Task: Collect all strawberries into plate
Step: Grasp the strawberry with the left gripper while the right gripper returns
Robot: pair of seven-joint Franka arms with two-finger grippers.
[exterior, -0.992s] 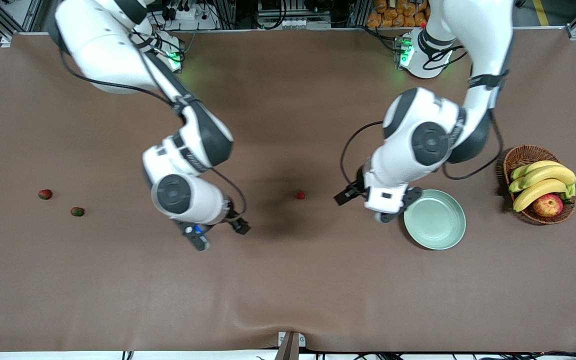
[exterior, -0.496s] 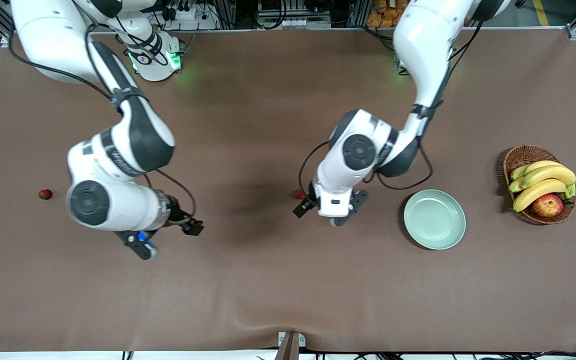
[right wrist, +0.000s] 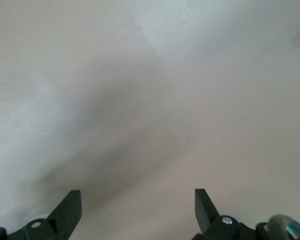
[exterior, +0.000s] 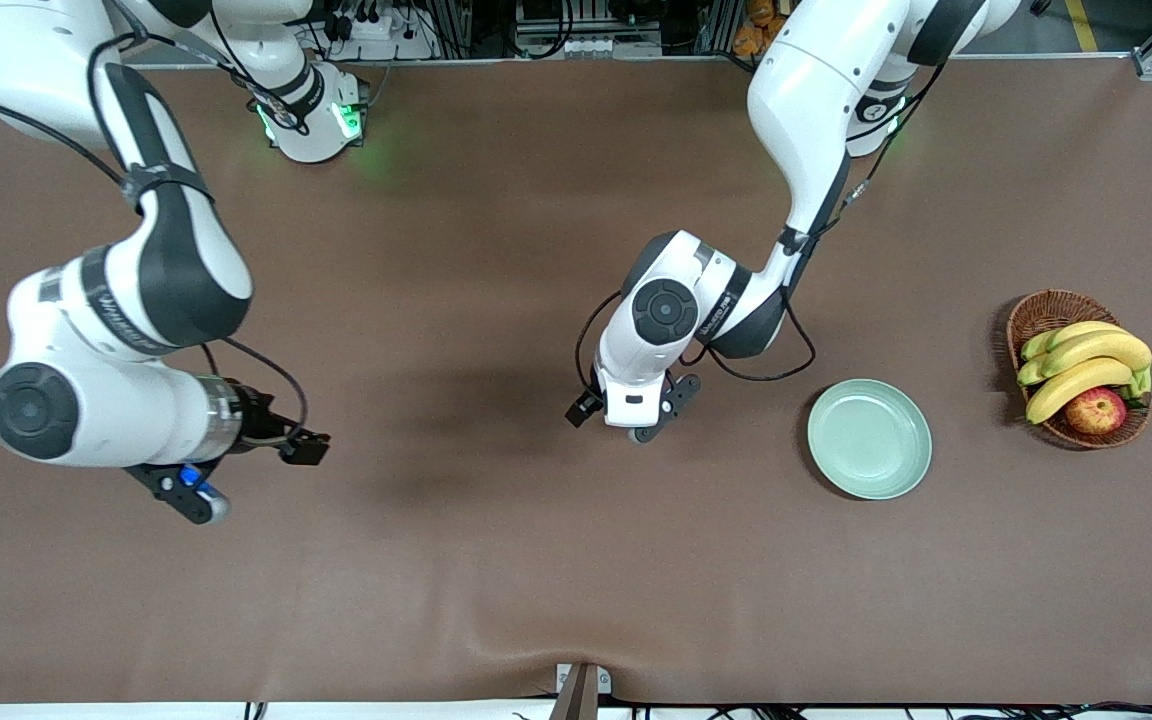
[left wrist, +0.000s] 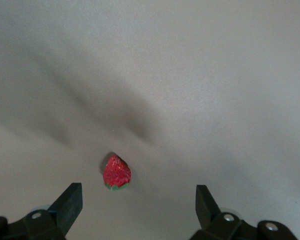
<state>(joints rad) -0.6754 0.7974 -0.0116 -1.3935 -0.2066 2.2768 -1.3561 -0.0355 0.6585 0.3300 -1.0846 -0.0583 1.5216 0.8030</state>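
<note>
- Since 0.5 s ago both arms slid toward the frame's left edge.
- Left claw (left wrist: pixel 135 210), fingers spread, hovers over 1 strawberry (left wrist: pixel 117 173) on the table (exterior: pixel 496 560), mid-frame.
- Right claw (right wrist: pixel 135 210), also spread, hovers over bare cloth.
- Strawberry looks light, soft, bruisable: pinch its sides gently.
- Plate (exterior: pixel 870 438) sits empty at right.

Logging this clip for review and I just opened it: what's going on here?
Two arms are set to gather strawberries into the plate, which holds nothing yet. The left gripper hangs open over a strawberry lying on the table, toward the right arm's end from the plate. The right gripper, also open, is over bare table at its own end; no berry lies between its fingers. A basket of bananas and an apple sits untouched beside the plate.
</note>
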